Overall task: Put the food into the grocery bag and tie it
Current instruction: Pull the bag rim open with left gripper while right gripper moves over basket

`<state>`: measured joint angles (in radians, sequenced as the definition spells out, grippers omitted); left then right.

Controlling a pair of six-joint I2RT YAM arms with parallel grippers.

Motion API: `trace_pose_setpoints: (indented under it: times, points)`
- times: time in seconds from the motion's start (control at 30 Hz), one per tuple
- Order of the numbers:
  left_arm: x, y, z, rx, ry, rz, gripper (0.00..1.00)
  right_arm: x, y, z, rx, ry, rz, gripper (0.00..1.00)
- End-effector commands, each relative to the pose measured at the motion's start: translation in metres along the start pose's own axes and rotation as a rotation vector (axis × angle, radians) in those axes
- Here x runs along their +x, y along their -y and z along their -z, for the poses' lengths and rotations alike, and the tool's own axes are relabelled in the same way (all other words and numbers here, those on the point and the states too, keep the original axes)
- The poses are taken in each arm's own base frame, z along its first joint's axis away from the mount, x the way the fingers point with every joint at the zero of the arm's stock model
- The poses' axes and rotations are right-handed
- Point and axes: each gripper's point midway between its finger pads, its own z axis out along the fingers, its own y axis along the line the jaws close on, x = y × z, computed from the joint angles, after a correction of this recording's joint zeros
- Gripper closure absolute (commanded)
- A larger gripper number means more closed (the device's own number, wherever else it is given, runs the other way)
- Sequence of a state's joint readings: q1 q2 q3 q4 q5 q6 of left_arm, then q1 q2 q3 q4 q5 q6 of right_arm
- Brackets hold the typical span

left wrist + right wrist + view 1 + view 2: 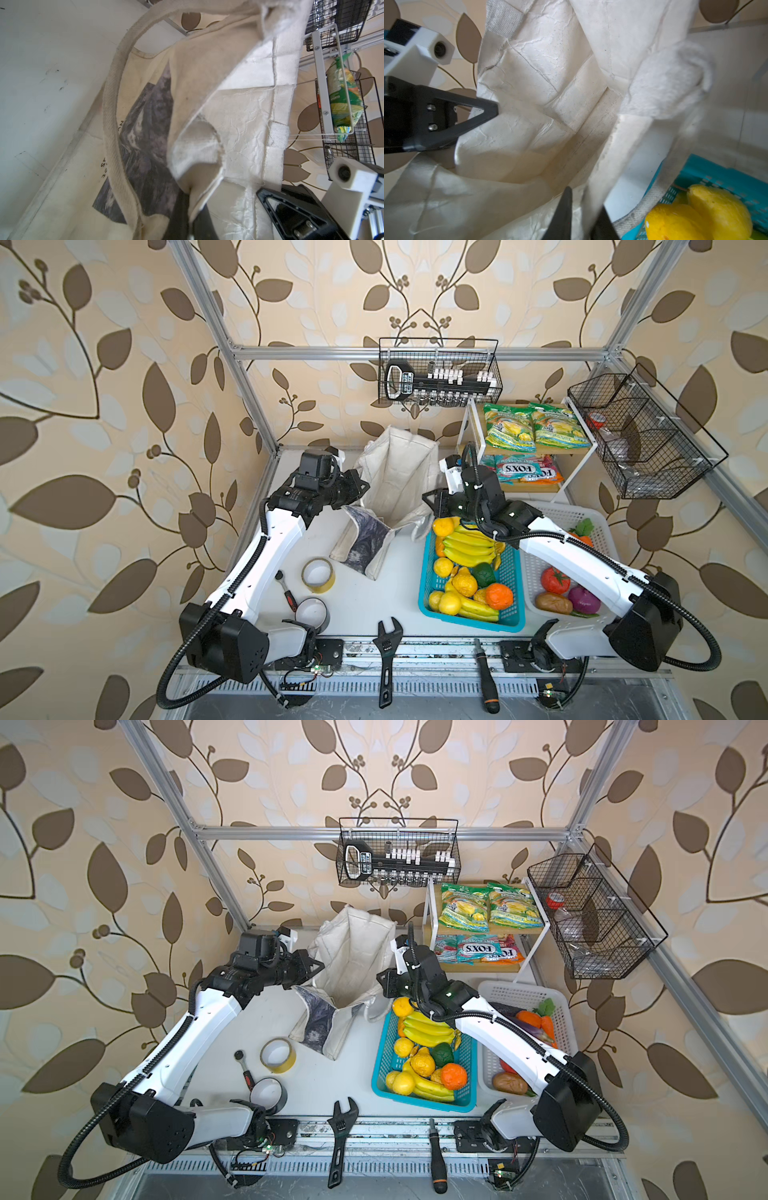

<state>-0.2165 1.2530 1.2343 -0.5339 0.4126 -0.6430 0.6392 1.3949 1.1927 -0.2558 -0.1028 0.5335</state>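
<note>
The grocery bag (395, 485) (353, 961) stands open at the back centre, off-white with a dark printed panel folded outward. My left gripper (360, 489) (190, 207) is shut on the bag's left rim. My right gripper (430, 499) (583, 209) is shut on the right rim, with fabric (550, 83) pinched between its fingers. The bag's inside looks empty in the right wrist view. Two green snack packets (536, 427) (490, 905) lie on the top shelf at the right. Yellow-orange citrus fruits (442, 526) (695, 214) sit in the blue basket, beside the right gripper.
The blue basket (513, 572) also holds bananas; a white basket (582, 514) with vegetables lies under the right arm. Tape rolls (318, 574), a ratchet, a wrench (388, 651) and a screwdriver (484, 672) lie near the front. Wire baskets (440, 373) hang on the frame.
</note>
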Motion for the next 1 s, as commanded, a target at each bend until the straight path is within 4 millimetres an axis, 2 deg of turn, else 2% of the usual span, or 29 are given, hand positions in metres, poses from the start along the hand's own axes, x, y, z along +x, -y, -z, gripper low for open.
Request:
trace_pose_setpoints:
  times: [0.0,0.03,0.1,0.17,0.27,0.33,0.43,0.53,0.63,0.73,0.8,0.87,0.93,0.97]
  points:
    - [-0.025,0.011,0.036,0.025,0.131,-0.049,1.0,-0.003,0.004,0.005,0.041,-0.019,0.05,1.0]
    - [-0.032,0.005,0.046,0.002,0.157,-0.044,1.0,0.001,0.01,0.007,0.065,-0.037,0.056,1.0]
    - [-0.043,-0.005,0.061,-0.003,0.189,-0.026,1.0,-0.006,0.01,0.016,0.079,-0.04,0.077,1.0]
    - [-0.047,-0.017,0.068,-0.029,0.201,-0.007,1.0,-0.006,0.016,0.025,0.116,-0.061,0.103,1.0]
    - [-0.038,-0.04,0.068,-0.124,0.193,-0.005,1.0,-0.007,0.029,0.04,0.177,-0.105,0.137,1.0]
    - [-0.027,-0.043,0.067,-0.126,0.188,-0.012,1.0,-0.005,0.04,0.05,0.2,-0.153,0.155,1.0]
    - [-0.023,-0.046,0.075,-0.168,0.224,-0.035,1.0,-0.003,0.055,0.057,0.23,-0.23,0.165,1.0]
    - [-0.021,-0.054,0.067,-0.179,0.213,-0.026,1.0,0.005,0.043,0.043,0.205,-0.257,0.206,1.0]
    - [-0.013,-0.061,0.055,-0.166,0.182,0.001,1.0,0.021,0.021,0.018,0.131,-0.264,0.209,1.0]
    - [-0.011,-0.075,0.055,-0.214,0.208,0.004,1.0,0.033,0.012,-0.001,0.09,-0.277,0.179,1.0]
    - [-0.013,-0.089,0.054,-0.238,0.226,0.018,1.0,0.037,0.012,-0.007,0.098,-0.282,0.179,0.98]
    - [-0.008,-0.09,0.045,-0.183,0.179,0.043,1.0,0.037,0.01,-0.009,0.091,-0.28,0.178,0.88]
    - [-0.003,-0.093,0.04,-0.178,0.153,0.049,1.0,0.033,0.011,-0.009,0.098,-0.257,0.186,0.65]
    - [-0.003,-0.094,0.041,-0.183,0.159,0.047,1.0,0.029,0.012,-0.007,0.103,-0.243,0.192,0.6]
